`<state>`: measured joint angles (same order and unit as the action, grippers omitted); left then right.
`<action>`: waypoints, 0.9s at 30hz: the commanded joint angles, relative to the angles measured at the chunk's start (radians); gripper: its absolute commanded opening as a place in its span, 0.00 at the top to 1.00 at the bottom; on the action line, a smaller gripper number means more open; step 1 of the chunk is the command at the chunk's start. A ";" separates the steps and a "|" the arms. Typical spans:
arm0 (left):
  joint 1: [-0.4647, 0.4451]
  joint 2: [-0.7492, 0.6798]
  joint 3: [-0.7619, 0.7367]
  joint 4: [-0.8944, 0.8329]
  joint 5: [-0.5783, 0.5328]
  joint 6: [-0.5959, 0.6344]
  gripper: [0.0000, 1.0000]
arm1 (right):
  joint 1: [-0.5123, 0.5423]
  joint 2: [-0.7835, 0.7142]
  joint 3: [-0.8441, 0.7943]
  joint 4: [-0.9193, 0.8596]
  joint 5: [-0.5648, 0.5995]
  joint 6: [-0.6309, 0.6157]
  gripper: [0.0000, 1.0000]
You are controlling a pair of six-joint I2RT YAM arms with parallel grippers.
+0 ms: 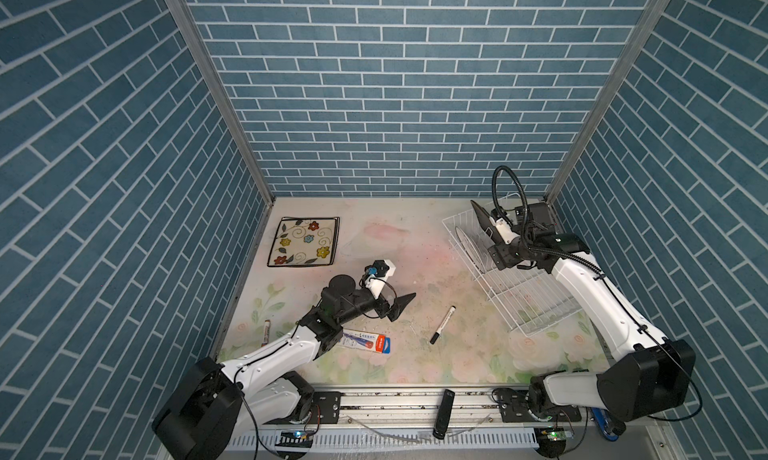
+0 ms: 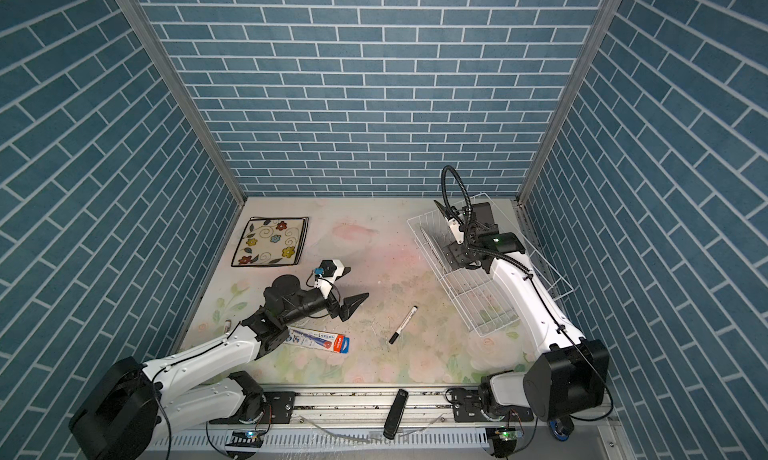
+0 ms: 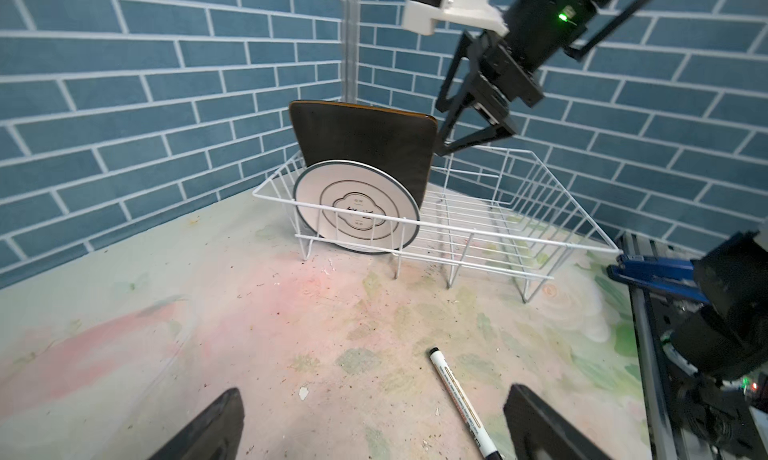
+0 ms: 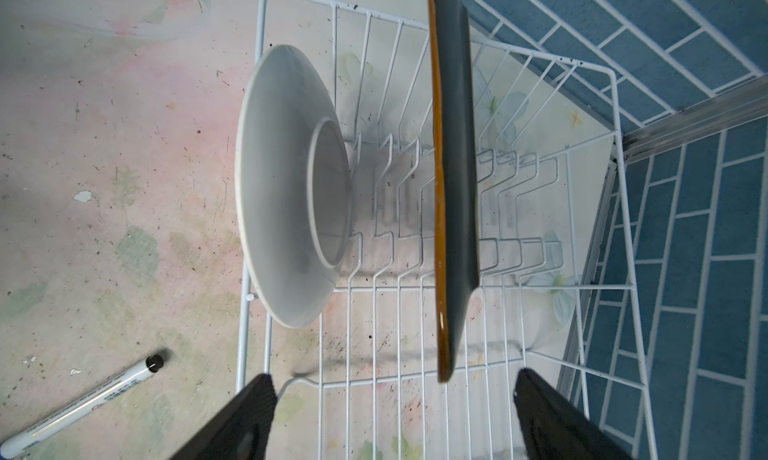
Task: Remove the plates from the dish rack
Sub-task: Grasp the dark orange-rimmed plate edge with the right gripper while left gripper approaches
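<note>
While the flower-printed table (image 1: 374, 237) takes up the whole floor of the blue-brick booth, the dish rack (image 1: 536, 308) sits in its far right corner, most of its wire slots bare. Across the table, near the far left edge, the floral plate (image 1: 305, 241) lies flat, face up, seemingly on top of others, though how many cannot be told. Two plates remain in the rack: the black plate (image 3: 361, 142) stands upright on edge between the prongs, and the smaller round white plate (image 3: 357, 206) stands at the rack's end toward the middle of the table, its emblem facing outward and its foot ring turned to the black one, a few empty prongs between them. The right gripper (image 4: 395, 377) hangs above the rack with its jaws wide apart, the black plate's top edge lined up between them but untouched. The left gripper (image 3: 374, 391) hovers well above the table's centre, jaws spread and empty. A pen packet (image 1: 365, 340) lies beneath the left arm, and a marker (image 1: 443, 325) lies between the left gripper and the rack.
</note>
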<state>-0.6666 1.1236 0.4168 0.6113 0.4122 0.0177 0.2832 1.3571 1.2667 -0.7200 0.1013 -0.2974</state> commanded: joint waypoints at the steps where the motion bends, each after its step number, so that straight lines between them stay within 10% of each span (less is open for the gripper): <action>1: -0.030 0.052 0.033 0.080 -0.015 0.089 0.00 | -0.010 0.032 0.071 0.001 0.019 -0.040 0.11; 27: -0.148 0.409 0.179 0.387 -0.043 0.079 0.00 | -0.013 0.187 0.099 0.039 0.109 -0.060 0.34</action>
<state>-0.8032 1.5169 0.5724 0.9340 0.3672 0.1013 0.2737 1.5356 1.3464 -0.6868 0.1917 -0.3382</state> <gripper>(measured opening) 0.996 0.662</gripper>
